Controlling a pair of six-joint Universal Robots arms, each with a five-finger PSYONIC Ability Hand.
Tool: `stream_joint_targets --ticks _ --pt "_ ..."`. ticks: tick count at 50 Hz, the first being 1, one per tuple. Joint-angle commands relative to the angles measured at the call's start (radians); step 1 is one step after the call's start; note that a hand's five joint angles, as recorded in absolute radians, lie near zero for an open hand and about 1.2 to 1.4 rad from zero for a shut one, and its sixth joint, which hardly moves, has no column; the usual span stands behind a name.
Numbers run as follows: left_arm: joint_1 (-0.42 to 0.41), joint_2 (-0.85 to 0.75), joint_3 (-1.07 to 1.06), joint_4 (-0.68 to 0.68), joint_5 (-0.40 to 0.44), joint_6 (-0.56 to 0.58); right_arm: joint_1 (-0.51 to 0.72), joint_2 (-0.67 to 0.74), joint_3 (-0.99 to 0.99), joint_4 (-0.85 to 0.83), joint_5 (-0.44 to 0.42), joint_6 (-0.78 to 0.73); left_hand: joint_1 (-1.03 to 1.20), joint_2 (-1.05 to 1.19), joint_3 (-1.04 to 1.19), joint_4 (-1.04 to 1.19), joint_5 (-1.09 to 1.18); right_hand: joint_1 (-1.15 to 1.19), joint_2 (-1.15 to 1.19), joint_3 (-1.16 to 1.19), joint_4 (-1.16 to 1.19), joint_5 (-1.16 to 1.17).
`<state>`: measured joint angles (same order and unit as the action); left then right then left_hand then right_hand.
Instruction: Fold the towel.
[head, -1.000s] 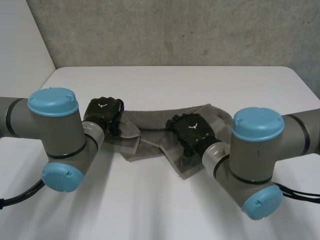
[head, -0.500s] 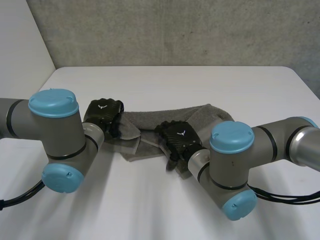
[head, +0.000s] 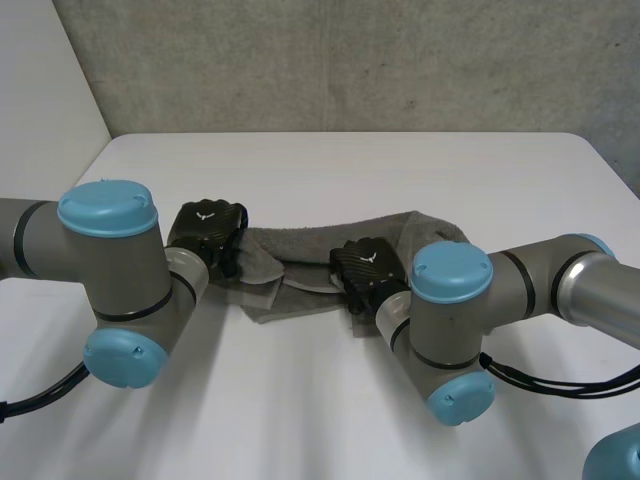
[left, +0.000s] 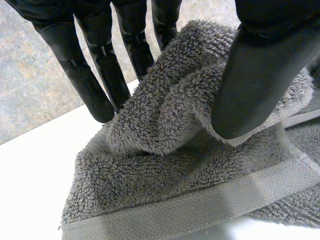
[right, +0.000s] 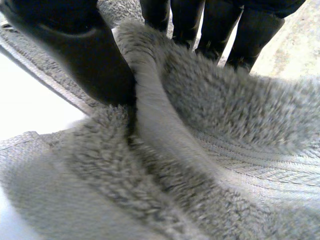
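Observation:
A grey towel (head: 300, 245) lies bunched in a long strip across the middle of the white table (head: 350, 170). My left hand (head: 205, 228) rests on its left end. In the left wrist view a raised fold of towel (left: 170, 110) sits pinched between the thumb (left: 255, 75) and the straight fingers (left: 95, 80). My right hand (head: 365, 262) is on the towel's near edge around its middle. In the right wrist view a ridge of towel (right: 200, 150) stands gripped between the thumb (right: 95, 60) and the fingers (right: 185, 20).
A concrete wall (head: 350, 60) runs behind the table's far edge. A pale panel (head: 40, 90) closes off the far left. My right arm's elbow (head: 450, 330) hangs over the table in front of the towel.
My right arm swung left and its hand slid from the towel's right part to its middle, closing on a fold. The towel's near right flap drew in. My left hand stayed put.

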<state>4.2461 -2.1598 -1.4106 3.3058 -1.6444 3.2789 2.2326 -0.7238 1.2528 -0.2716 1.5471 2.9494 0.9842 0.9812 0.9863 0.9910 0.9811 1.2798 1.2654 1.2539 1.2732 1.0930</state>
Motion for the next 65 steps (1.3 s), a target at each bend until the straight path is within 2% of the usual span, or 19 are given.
stream_joint_targets --ticks 1,10,17,21,23,31,37,42,49,54,56,57,58,59,60,61,62,63,65 --pt "0.002 0.001 -0.001 0.0 0.0 -0.001 -0.004 -0.097 0.019 0.002 0.002 -0.006 -0.116 -0.113 -0.118 -0.123 -0.287 0.116 0.131 0.142 0.123 0.129" --pt "-0.002 0.0 -0.002 0.0 0.0 0.001 -0.082 -0.241 0.034 0.031 -0.027 -0.007 -0.136 -0.133 -0.139 -0.143 -0.308 0.116 0.131 0.142 0.123 0.129" --pt "-0.005 -0.002 -0.002 0.0 0.015 0.005 -0.149 -0.382 0.043 0.179 -0.177 -0.07 -0.139 -0.137 -0.142 -0.146 -0.311 0.116 0.131 0.142 0.123 0.129" --pt "-0.002 0.009 -0.002 -0.008 0.084 0.007 -0.203 -0.43 0.04 0.252 -0.222 -0.127 0.32 0.323 0.318 0.313 0.148 0.116 0.131 0.142 0.123 0.129" --pt "-0.002 0.024 -0.001 -0.011 0.101 0.007 -0.24 -0.491 0.028 0.293 -0.232 -0.167 0.411 0.414 0.409 0.404 0.24 0.116 0.131 0.142 0.123 0.129" --pt "0.044 0.241 -0.01 -0.025 0.123 0.011 -0.339 -0.666 -0.051 0.392 -0.254 -0.28 0.412 0.415 0.41 0.405 0.241 0.116 0.131 0.142 0.123 0.129" --pt "0.049 0.359 -0.001 -0.074 0.211 0.011 -0.381 -0.663 -0.093 0.483 -0.3 -0.3 0.412 0.415 0.41 0.405 0.241 0.116 0.131 0.142 0.123 0.129" --pt "0.067 0.345 0.015 -0.126 0.291 0.013 -0.348 -0.531 -0.125 0.597 -0.314 -0.415 0.412 0.415 0.41 0.405 0.241 0.116 0.131 0.142 0.123 0.129" --pt "0.095 0.106 0.142 -0.195 0.302 0.079 -0.303 -0.391 -0.176 0.611 -0.242 -0.586 0.412 0.415 0.41 0.405 0.241 0.116 0.131 0.142 0.123 0.129" --pt "0.124 -0.003 0.276 -0.193 0.295 0.218 -0.261 -0.275 -0.297 0.499 -0.165 -0.719 0.412 0.415 0.41 0.405 0.241 0.116 0.131 0.142 0.123 0.129" --pt "0.133 -0.022 0.335 -0.178 0.285 0.258 -0.249 -0.24 -0.355 0.279 -0.16 -0.789 0.412 0.415 0.41 0.405 0.241 0.116 0.131 0.142 0.123 0.129" --pt "0.136 -0.029 0.39 -0.137 0.27 0.281 -0.249 -0.24 -0.355 0.278 -0.16 -0.79 0.412 0.415 0.41 0.405 0.241 0.116 0.131 0.142 0.123 0.129" --pt "0.137 -0.029 0.39 -0.137 0.27 0.281 -0.246 -0.241 -0.355 0.106 -0.163 -0.809 0.412 0.415 0.41 0.405 0.241 0.116 0.131 0.142 0.123 0.129" --pt "0.138 -0.022 0.428 -0.053 0.253 0.284 -0.243 -0.25 -0.336 -0.07 -0.177 -0.814 0.412 0.415 0.41 0.405 0.241 0.116 0.131 0.142 0.123 0.129" --pt "0.141 -0.005 0.444 0.066 0.238 0.274 -0.243 -0.25 -0.335 -0.072 -0.177 -0.814 0.412 0.415 0.41 0.405 0.241 0.116 0.131 0.142 0.123 0.129" --pt "0.141 -0.005 0.444 0.067 0.238 0.274 -0.245 -0.265 -0.308 -0.236 -0.191 -0.805 0.412 0.415 0.41 0.405 0.241 0.116 0.131 0.142 0.123 0.129" --pt "0.144 0.027 0.435 0.195 0.226 0.256 -0.245 -0.293 -0.268 -0.374 -0.214 -0.787 0.412 0.415 0.41 0.405 0.241 0.116 0.131 0.142 0.123 0.129" --pt "0.152 0.075 0.417 0.316 0.216 0.22 -0.245 -0.293 -0.268 -0.376 -0.214 -0.786 0.412 0.415 0.41 0.405 0.241 0.116 0.131 0.142 0.123 0.129" --pt "0.164 0.119 0.388 0.416 0.213 0.173 -0.245 -0.33 -0.231 -0.433 -0.242 -0.762 0.412 0.415 0.41 0.405 0.241 0.116 0.131 0.142 0.123 0.129"
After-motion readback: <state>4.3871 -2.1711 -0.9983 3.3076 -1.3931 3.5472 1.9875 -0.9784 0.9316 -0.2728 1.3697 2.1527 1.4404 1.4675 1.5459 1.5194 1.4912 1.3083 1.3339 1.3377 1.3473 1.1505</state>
